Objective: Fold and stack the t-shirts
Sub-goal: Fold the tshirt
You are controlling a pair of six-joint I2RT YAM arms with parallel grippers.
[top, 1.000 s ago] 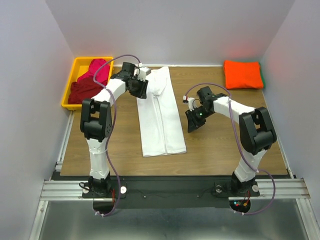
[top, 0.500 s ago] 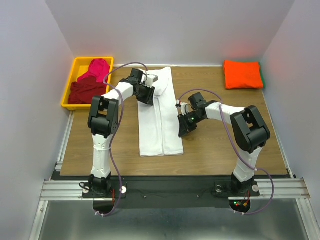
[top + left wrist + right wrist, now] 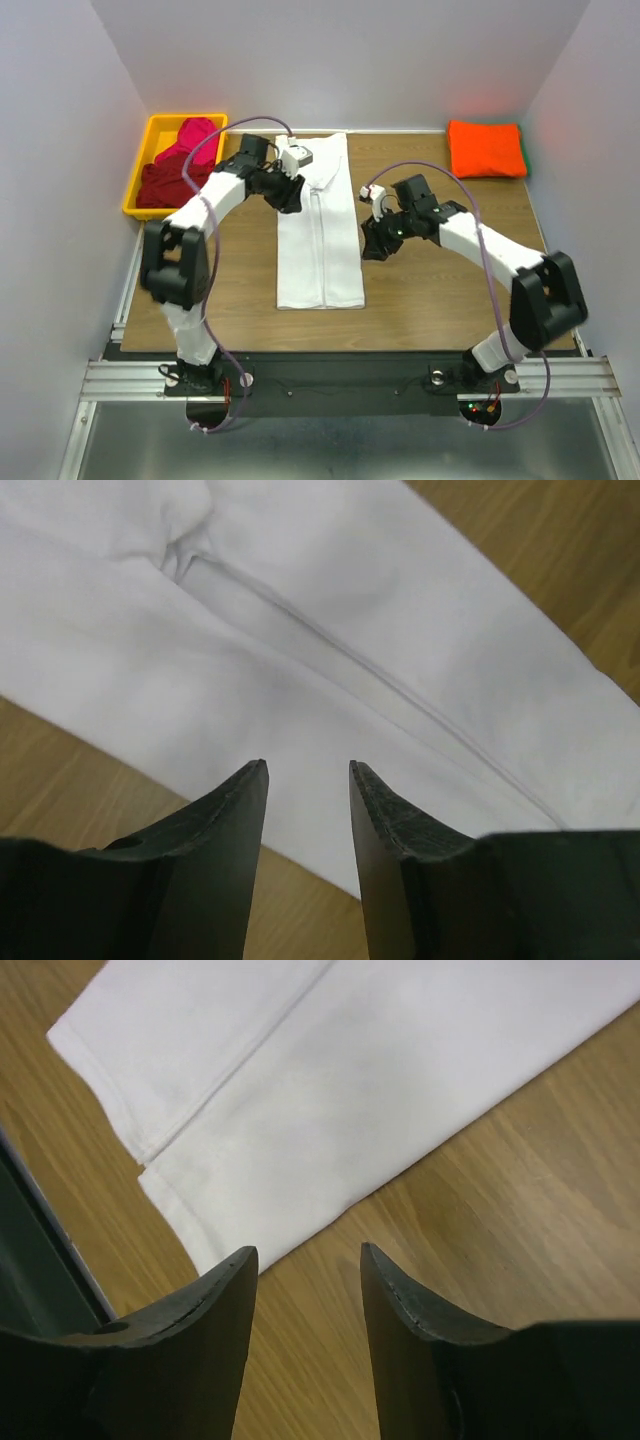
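Note:
A white t-shirt (image 3: 320,230) lies flat mid-table, folded lengthwise into a long narrow strip with a seam down its middle. My left gripper (image 3: 289,193) is at the strip's upper left edge. In the left wrist view its jaws (image 3: 308,770) stand open and empty just above the white cloth (image 3: 330,620). My right gripper (image 3: 372,246) is beside the strip's right edge. Its jaws (image 3: 308,1255) are open over bare wood, with the shirt's hem corner (image 3: 300,1110) just ahead. An orange t-shirt (image 3: 486,148) lies folded at the back right. Magenta (image 3: 196,136) and dark red (image 3: 164,183) t-shirts are heaped in the bin.
A yellow plastic bin (image 3: 137,187) stands at the table's back left corner. Grey walls close in the left, back and right sides. A metal rail (image 3: 350,377) with both arm bases runs along the near edge.
The right gripper came in to the shirt's right edge, opened and drew slightly back. The left gripper widened at the left edge. The shirt now lies straighter.

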